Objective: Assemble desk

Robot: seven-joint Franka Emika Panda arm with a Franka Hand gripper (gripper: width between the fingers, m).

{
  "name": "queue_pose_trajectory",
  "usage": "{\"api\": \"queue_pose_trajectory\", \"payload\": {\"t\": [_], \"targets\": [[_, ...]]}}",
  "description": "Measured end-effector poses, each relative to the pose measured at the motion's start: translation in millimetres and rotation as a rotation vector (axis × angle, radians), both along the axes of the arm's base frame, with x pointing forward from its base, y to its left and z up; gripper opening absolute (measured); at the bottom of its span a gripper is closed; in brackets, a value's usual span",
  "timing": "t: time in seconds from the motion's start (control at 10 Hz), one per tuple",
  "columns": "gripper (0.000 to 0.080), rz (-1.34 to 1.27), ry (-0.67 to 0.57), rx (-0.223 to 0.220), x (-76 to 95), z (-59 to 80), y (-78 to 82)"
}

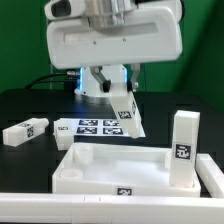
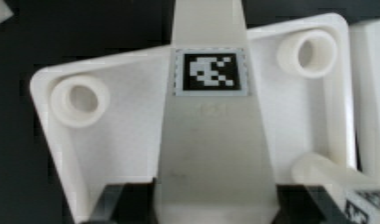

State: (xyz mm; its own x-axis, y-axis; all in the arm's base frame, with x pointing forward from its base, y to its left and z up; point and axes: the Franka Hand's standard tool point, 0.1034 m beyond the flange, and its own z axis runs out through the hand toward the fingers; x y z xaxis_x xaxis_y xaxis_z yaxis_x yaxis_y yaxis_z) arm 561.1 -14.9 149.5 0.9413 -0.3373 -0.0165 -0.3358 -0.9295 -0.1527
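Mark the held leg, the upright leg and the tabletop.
held leg (image 2: 210,135), wrist view, front face below its tag
upright leg (image 1: 182,130), exterior view, face above its tag
tabletop (image 1: 90,179), exterior view, outer wall of the near rim

The tabletop (image 1: 100,183) lies at the front of the table (image 1: 30,105). The upright leg (image 1: 182,150) stands in its corner on the exterior view's right. The lying leg (image 1: 25,130) rests on the table, well apart on the exterior view's left. The marker board (image 1: 85,127) lies behind the tabletop. The held leg (image 1: 126,112), tilted, hangs from the hand (image 1: 112,88) above the board's right end. In the wrist view it crosses over the tabletop between two sockets (image 2: 80,97).
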Motion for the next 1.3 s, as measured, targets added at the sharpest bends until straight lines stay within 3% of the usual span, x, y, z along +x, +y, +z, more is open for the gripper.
{"api": "queue_pose_trajectory", "payload": {"t": [0.3, 0.5, 0.8, 1.2, 1.3], "targets": [[0.029, -0.011, -0.158, -0.067, 4.5, -4.0, -0.3], [0.029, -0.002, -0.153, -0.07, 4.0, -4.6, -1.6], [0.029, 0.134, -0.214, -0.147, 34.2, 24.2, -19.3], [0.029, 0.135, -0.252, -0.159, 39.1, 25.6, -20.0], [0.029, 0.127, -0.345, -0.194, 44.5, 27.3, -22.0]]}}
